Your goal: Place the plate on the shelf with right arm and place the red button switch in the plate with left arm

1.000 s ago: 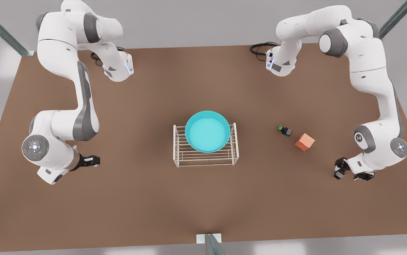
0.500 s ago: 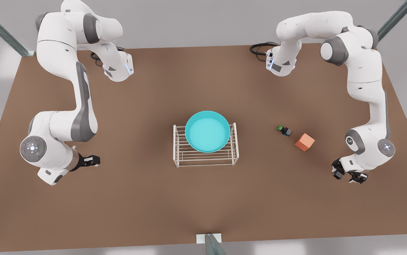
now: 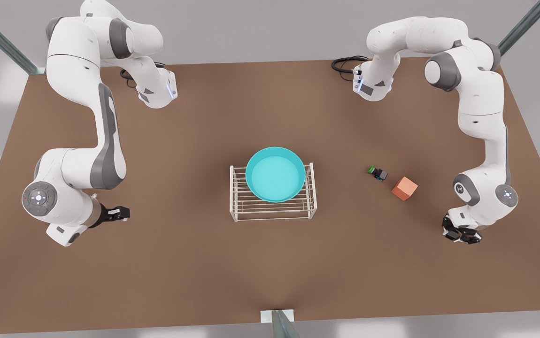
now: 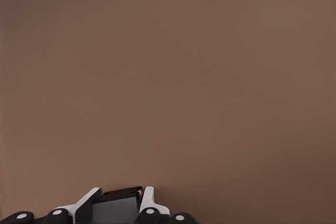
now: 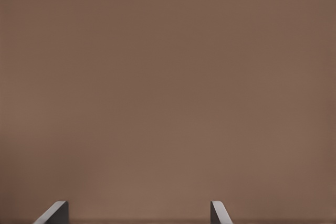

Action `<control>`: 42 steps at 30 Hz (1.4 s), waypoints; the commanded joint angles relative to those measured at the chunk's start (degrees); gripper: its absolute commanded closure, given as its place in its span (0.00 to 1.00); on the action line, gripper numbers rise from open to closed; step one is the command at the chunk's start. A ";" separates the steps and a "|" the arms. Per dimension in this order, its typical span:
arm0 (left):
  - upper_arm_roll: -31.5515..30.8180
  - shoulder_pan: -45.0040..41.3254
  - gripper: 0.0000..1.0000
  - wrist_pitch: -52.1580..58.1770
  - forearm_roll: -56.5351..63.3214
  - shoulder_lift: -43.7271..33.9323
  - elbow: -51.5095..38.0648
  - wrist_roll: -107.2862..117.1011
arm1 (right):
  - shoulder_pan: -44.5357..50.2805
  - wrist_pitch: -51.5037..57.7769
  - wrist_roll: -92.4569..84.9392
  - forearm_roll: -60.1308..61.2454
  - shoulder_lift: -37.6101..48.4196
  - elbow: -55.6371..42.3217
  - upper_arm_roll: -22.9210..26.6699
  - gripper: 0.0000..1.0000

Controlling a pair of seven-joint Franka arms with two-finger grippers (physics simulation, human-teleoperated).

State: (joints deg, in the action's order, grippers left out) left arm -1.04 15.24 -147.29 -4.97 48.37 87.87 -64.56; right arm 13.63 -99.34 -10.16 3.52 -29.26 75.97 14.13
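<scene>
Plate [image 3: 275,174] sits on top of the shelf [image 3: 273,206] at table [image 3: 204,263] centre, so that half looks done. Left hand [image 3: 458,233], at the front view's right, is low over the table, pinching a small dark-grey block [image 4: 115,208] between its fingers [image 4: 147,201]. My read: the red switch, though no red cap is visible and the block is cut off at the frame edge. Green switch [image 3: 377,172] and cube [image 3: 404,188] lie apart, between shelf and left hand. Right hand [image 3: 115,213], front view's left, waits with fingers [image 5: 54,213] wide, nothing between them.
</scene>
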 commanded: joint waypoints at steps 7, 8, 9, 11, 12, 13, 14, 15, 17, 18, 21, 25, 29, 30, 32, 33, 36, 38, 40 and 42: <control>0.07 -10.49 0.65 24.15 4.88 -9.61 -8.51 26.84 | 0.00 0.03 -0.91 0.00 -0.19 -0.03 0.02 0.00; -0.02 -13.12 0.65 28.10 4.62 -11.98 -9.03 34.75 | 0.00 0.03 -0.91 0.00 -0.19 -0.03 0.02 0.00; -1.50 -15.32 0.65 32.76 4.01 -13.91 -9.65 45.56 | 0.00 0.03 -0.91 0.09 -0.19 -0.03 0.02 0.00; -10.91 -15.32 0.65 37.60 3.83 -16.29 -10.53 68.23 | -0.97 0.12 -3.11 0.18 -0.01 -0.03 0.37 0.00; -14.51 -15.32 0.65 38.74 3.48 -17.17 -10.53 76.13 | -1.24 0.12 -3.81 0.26 0.08 -0.03 0.28 0.00; -19.51 -15.32 0.65 38.31 3.48 -17.17 -10.70 86.06 | -1.24 0.12 -4.25 0.18 0.08 -0.12 0.28 0.00; -24.35 -15.50 0.65 37.95 3.48 -16.99 -12.54 96.08 | -1.32 0.12 -4.25 0.09 0.08 -0.12 0.20 0.00; -28.74 -15.59 0.65 35.85 3.48 -16.38 -14.48 106.19 | -1.24 0.12 -4.25 0.09 0.08 -0.12 0.20 0.00; -32.36 -18.75 0.65 27.24 3.57 -15.24 -14.66 120.88 | -1.32 0.11 -4.25 0.09 -0.01 -0.03 0.11 0.00; -32.45 -20.07 0.65 25.82 3.57 -15.24 -14.66 123.79 | -1.24 0.03 -4.25 0.09 -0.01 -0.12 0.11 0.00; -32.54 -24.46 0.65 26.35 4.27 -15.32 -13.78 126.96 | -1.24 0.03 -4.17 0.09 -0.10 -0.12 0.02 0.00; -32.27 -30.18 0.65 26.17 9.19 -13.13 -11.58 127.22 | -1.32 0.12 -4.17 0.18 -0.01 -0.12 0.02 0.00; -32.27 -30.35 0.65 26.88 16.22 -14.09 -2.53 127.31 | -1.24 0.12 -3.81 0.26 -0.01 -0.12 0.02 0.00; -32.27 -30.35 0.65 26.53 17.53 -13.30 -2.53 127.14 | -1.24 0.03 -3.90 0.26 -0.01 -0.12 0.02 0.00; -32.18 -30.00 0.14 22.58 17.98 -12.42 -3.32 127.31 | -1.24 0.12 -3.81 0.18 -0.01 -0.12 0.02 0.00; -32.18 -30.00 0.00 22.22 18.07 -12.42 -3.41 127.31 | -1.24 0.12 -3.73 0.18 -0.01 -0.20 0.02 0.00; -32.10 -29.56 0.00 24.23 20.61 -13.39 -3.41 127.05 | -1.15 0.03 -3.55 0.09 -0.10 -0.29 -0.07 0.00; -31.92 -26.31 0.00 45.05 25.63 -14.01 -12.36 99.21 | -1.24 0.03 -3.55 0.09 -0.10 -0.29 -0.07 0.00; -31.83 -18.76 0.00 55.43 25.36 -14.53 -16.85 87.06 | -1.15 0.03 -3.46 0.09 -0.19 -0.29 -0.16 0.00; -31.39 -16.04 0.00 67.64 25.71 -15.32 -24.59 84.95 | -1.15 0.03 -3.46 0.09 -0.28 -0.29 -0.16 0.00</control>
State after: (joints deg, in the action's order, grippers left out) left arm -32.55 -1.30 -101.26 19.27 33.32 65.58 30.87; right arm 12.48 -99.32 -13.33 3.57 -29.58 75.70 13.96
